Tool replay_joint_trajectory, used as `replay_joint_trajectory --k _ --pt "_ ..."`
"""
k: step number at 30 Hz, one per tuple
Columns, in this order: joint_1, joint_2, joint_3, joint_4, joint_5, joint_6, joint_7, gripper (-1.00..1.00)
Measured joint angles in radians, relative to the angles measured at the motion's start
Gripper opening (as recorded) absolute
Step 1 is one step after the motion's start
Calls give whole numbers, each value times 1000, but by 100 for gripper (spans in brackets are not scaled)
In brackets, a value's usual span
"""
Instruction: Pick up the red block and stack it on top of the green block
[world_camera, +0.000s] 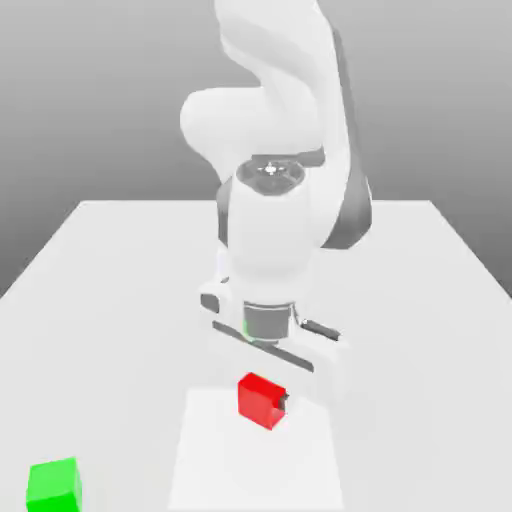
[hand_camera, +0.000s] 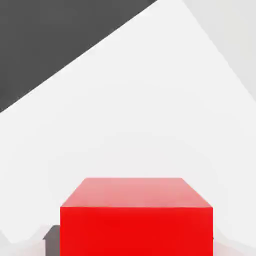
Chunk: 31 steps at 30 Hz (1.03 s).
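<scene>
The red block (world_camera: 262, 399) is sitting on the white table (world_camera: 110, 270), directly under the arm's hand and between the fingers of the claw (world_camera: 268, 398). A dark fingertip (world_camera: 285, 402) is pressing against the block's side that faces the exterior view's right; the finger on the other side is hiding behind the block in that view. In the hand view the block (hand_camera: 136, 220) is lying close under the camera, with a dark finger (hand_camera: 51, 239) showing flush against its side. The claw is standing narrow, closed on the red block, with the block's underside looking to be on the table surface.

The block is a cube, so no side is standing out as a long axis. In the exterior view it is sitting turned a little, one vertical edge pointing toward the camera's right, its top face lying level. In the hand view its near face is lying square to the camera.

The white hand is hanging straight down over the block, its wrist and the bulky arm (world_camera: 275, 200) rising above it.

The green block (world_camera: 54, 485) is resting on the table well apart from the red block, toward the exterior view's left and nearer the camera, upright, nothing touching it
</scene>
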Motion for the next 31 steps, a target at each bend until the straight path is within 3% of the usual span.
replay_joint_trajectory --k 16,20,21,27,31 --pt "-260 183 -135 411 56 -230 -347 -100" --pt "-291 302 -129 445 85 -147 -389 -100" --pt "-294 331 -126 447 91 -121 -394 100" --pt "-296 345 -124 449 93 -108 -396 100" --pt "-287 247 -137 444 72 -201 -382 100"
